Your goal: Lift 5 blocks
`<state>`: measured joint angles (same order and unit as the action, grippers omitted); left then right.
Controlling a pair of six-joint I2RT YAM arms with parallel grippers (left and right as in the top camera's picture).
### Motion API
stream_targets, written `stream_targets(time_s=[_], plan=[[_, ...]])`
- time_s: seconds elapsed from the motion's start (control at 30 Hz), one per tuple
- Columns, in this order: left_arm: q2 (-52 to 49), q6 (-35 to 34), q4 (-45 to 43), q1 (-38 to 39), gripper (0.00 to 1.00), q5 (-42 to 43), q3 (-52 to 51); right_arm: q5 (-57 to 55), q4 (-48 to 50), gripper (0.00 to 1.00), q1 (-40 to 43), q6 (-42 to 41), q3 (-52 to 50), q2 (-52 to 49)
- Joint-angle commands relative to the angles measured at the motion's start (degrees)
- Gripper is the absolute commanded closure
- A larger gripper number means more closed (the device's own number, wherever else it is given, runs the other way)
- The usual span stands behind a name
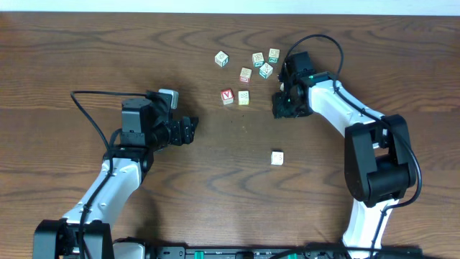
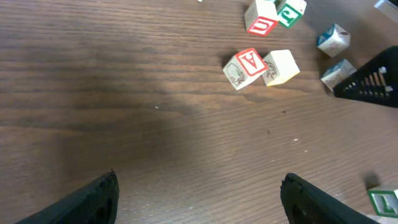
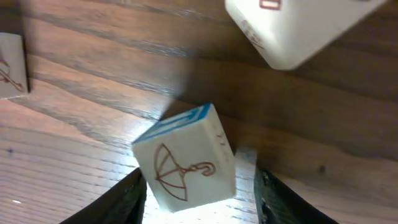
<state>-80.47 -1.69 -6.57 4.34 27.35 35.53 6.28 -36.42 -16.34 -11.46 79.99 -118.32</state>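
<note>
Umbrella block (image 3: pixel 186 165), brown umbrella print with one blue-edged face, is sitting between the jaws of the right claw (image 3: pixel 199 186). It is lying skewed to them, corner-first rather than flat-on. The overhead view is hiding it under that claw, which is working just right of the red A block (image 1: pixel 227 96) and its cream neighbour (image 1: pixel 244 97), below the rest of the cluster on the desk (image 1: pixel 86 43). Judgement: the step in hand is the pinch before the lift. Doing it well is looking like squaring the wrist so both pads meet flat faces, centring the cube, then pulling straight up. A skewed squeeze is risking the cube twisting out. The pale block (image 3: pixel 292 31) nearby is also needing clearance. Right claw's jaws are standing partly apart, straddling the cube. One finger (image 3: pixel 127 202) is looking close to or on it, with a gap showing at the other (image 3: pixel 277 199), so it is not clamped as far as visible. Left claw (image 2: pixel 199 202) is hanging wide apart over bare wood, holding and touching nothing.
</note>
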Motion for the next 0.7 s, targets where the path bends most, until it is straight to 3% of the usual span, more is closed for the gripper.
stream_targets(time_s=[0.0, 0.27, 0.47, 0.6, 0.63, 0.67], plan=[[0.0, -0.5, 0.0, 0.1, 0.16, 2.5, 1.1, 2.6, 0.5, 0.51, 0.0, 0.7, 1.0, 0.0], [0.0, -0.5, -0.3, 0.1, 0.16, 1.5, 1.1, 0.0, -0.4, 0.51, 0.3, 7.2, 4.6, 0.0], [0.0, -0.5, -2.6, 0.1, 0.16, 1.1, 1.1, 0.0, -2.8, 0.69, 0.2, 9.9, 5.5, 0.0], [0.0, -0.5, -3.0, 0.1, 0.17, 1.1, 1.1, 0.0, -4.5, 0.71, 0.2, 9.9, 5.5, 0.0], [0.0, -0.5, -3.0, 0.1, 0.20, 1.1, 1.1, 0.0, -4.6, 0.72, 0.2, 9.9, 5.5, 0.0], [0.0, -0.5, -3.0, 0.1, 0.31, 1.1, 1.1, 0.0, -4.6, 0.72, 0.2, 9.9, 5.5, 0.0]])
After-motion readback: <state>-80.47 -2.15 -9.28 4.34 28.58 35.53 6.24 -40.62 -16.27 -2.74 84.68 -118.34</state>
